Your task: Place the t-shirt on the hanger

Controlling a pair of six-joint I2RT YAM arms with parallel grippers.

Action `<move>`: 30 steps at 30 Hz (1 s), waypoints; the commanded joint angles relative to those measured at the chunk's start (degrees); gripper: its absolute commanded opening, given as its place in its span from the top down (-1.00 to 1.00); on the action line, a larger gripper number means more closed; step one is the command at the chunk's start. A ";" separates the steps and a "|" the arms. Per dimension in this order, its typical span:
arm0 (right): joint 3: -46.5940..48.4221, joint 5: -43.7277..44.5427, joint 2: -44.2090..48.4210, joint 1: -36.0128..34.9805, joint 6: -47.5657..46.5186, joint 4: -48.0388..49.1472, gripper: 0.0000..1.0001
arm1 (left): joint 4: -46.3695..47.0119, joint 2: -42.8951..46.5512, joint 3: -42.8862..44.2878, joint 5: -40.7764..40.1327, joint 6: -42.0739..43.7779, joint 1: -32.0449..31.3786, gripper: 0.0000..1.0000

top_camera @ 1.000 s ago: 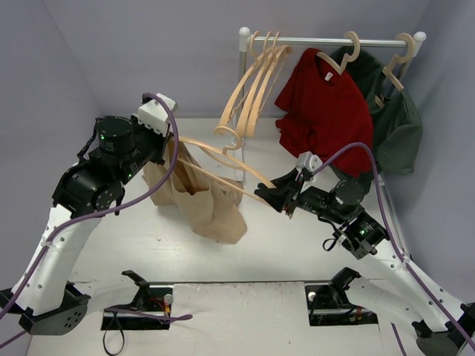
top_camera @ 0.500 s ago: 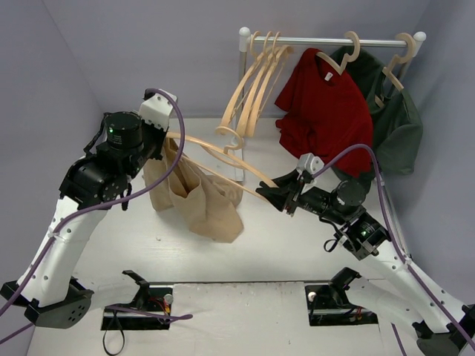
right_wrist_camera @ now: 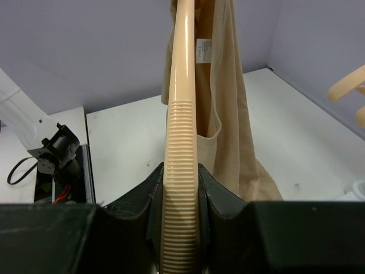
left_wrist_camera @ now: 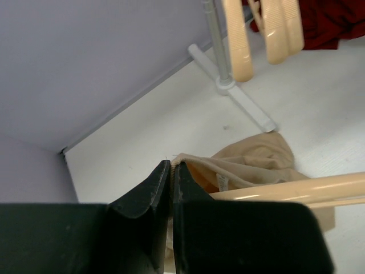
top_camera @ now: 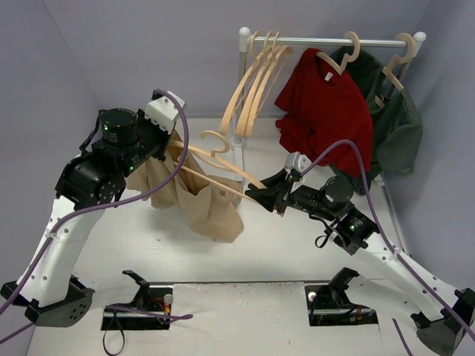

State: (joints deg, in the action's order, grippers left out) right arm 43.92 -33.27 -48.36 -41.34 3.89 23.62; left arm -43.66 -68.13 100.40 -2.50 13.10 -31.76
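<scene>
T-shirt (top_camera: 208, 208) held up by its neck edge, with the far end of the hanger (right_wrist_camera: 181, 85) inside it.

The left claw (left_wrist_camera: 171, 166) is pinched almost fully together on the tan fabric at the neck edge. This lifts the garment above the white surface (top_camera: 148, 245) and presents the opening to the hanger. The right claw (right_wrist_camera: 181, 169) is clamped on the ribbed end of one hanger arm, so the far end can be steered from a distance. That end runs into the shirt past the sewn-in label (right_wrist_camera: 203, 50). The shirt body hangs between the two robot arms; whether its hem touches the surface cannot be determined. Judged stage: threading in progress, shoulders not yet seated. The next move probably requires slack at the collar, otherwise the fabric may snag.
</scene>
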 commanded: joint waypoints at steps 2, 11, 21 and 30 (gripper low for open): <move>3.28 -1.48 -2.35 -0.47 1.00 15.09 1.00 | 3.67 -0.87 5.71 11.14 -0.53 -0.06 1.00; 13.22 -3.39 -7.54 2.92 -0.11 17.78 1.00 | 3.57 -3.65 17.85 17.46 -1.66 -0.14 1.00; 8.49 -3.72 -7.44 3.02 3.64 23.03 1.00 | 3.84 -7.13 18.01 24.81 -5.39 -0.32 1.00; 0.33 0.07 -7.16 3.09 6.33 30.08 1.00 | 3.93 -8.93 17.56 29.94 -7.28 -0.94 1.00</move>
State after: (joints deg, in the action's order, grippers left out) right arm 42.42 -34.70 -55.92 -38.28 9.06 40.36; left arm -43.71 -77.98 117.46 22.84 7.47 -32.18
